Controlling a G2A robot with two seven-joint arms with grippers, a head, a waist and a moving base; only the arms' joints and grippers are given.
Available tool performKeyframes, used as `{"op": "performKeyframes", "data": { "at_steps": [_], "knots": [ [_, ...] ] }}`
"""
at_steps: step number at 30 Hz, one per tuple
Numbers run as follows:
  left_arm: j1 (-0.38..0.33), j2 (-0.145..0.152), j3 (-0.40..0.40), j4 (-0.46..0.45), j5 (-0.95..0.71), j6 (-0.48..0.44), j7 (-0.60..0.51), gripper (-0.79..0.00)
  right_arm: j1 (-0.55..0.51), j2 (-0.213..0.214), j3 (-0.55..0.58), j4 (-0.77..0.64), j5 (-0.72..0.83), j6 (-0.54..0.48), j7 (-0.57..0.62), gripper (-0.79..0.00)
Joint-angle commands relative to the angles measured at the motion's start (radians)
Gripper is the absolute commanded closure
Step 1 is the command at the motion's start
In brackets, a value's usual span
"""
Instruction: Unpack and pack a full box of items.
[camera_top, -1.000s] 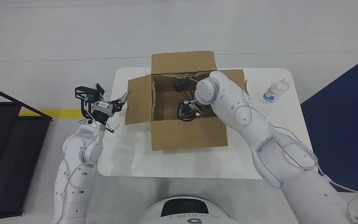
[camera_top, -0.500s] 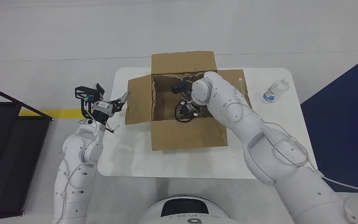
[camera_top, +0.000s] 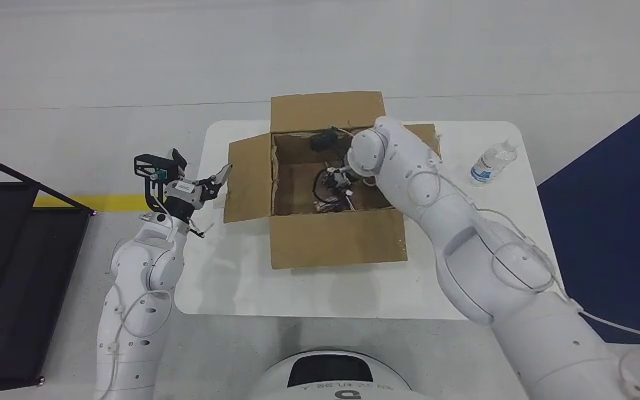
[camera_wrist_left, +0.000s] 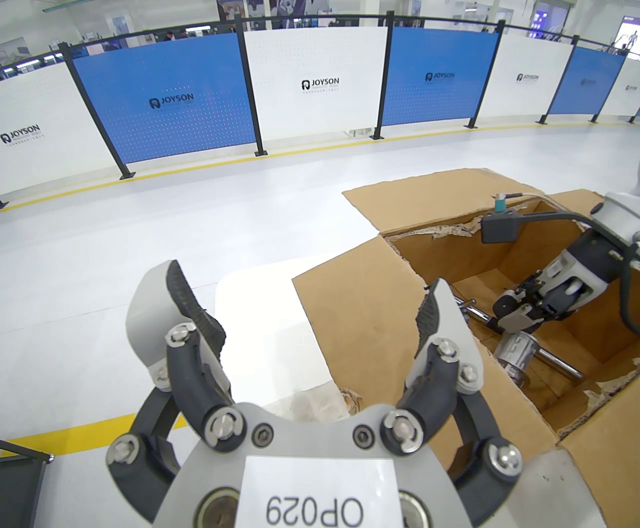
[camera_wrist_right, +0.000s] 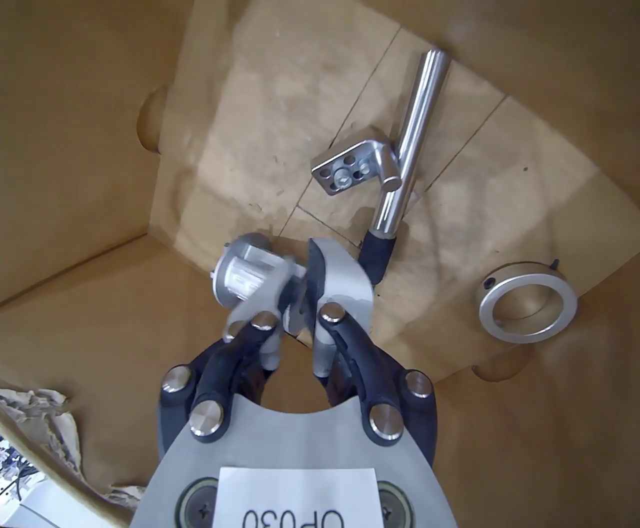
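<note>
An open cardboard box (camera_top: 250, 180) stands in the middle of the white table (camera_top: 460, 290). My right gripper (camera_wrist_right: 297, 272) is down inside it, closing at a silver toothed hub (camera_wrist_right: 240, 277) on the box floor. In the left wrist view the same gripper (camera_wrist_left: 525, 310) shows inside the box with the hub (camera_wrist_left: 515, 350) under it. On the box floor lie a chrome rod with a drilled bracket (camera_wrist_right: 400, 165) and a silver collar ring (camera_wrist_right: 527, 309). My left gripper (camera_top: 205, 187) hangs open and empty beside the box's left flap (camera_wrist_left: 370, 320).
A clear water bottle (camera_top: 493, 162) stands on the table to the right of the box. The box flaps are spread flat on all sides. A dark rack (camera_top: 20, 250) sits off the table's left edge. Bare tabletop lies in front of the box.
The right arm has shifted inside the box, its gripper moving a little toward the far wall. The left arm has not moved.
</note>
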Motion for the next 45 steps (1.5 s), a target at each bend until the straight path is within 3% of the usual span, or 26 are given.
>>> {"op": "performKeyframes", "data": {
  "at_steps": [1,10,11,12,37,45],
  "knots": [
    [0.000,0.000,0.000,0.000,0.000,0.000,0.000,-0.785,0.002,0.004,0.008,-0.002,0.002,-0.008,-0.006,0.000],
    [0.000,0.000,0.000,0.000,0.000,0.000,0.000,-0.785,0.000,0.026,0.033,-0.043,-0.014,-0.007,-0.019,-0.015],
    [0.000,0.000,0.000,0.000,0.000,0.000,0.000,-0.785,0.001,0.030,0.036,-0.053,-0.019,-0.006,-0.021,-0.188],
    [0.000,0.000,0.000,0.000,0.000,0.000,0.000,-0.785,0.003,0.034,0.042,-0.062,-0.022,-0.001,-0.023,-0.785],
    [0.000,0.000,0.000,0.000,0.000,0.000,0.000,-0.785,-0.010,0.042,0.047,-0.110,-0.024,-0.023,-0.016,-0.785],
    [0.000,0.000,0.000,0.000,0.000,0.000,0.000,-0.785,-0.033,0.007,-0.007,-0.183,-0.052,0.090,0.107,-0.785]
  ]
}}
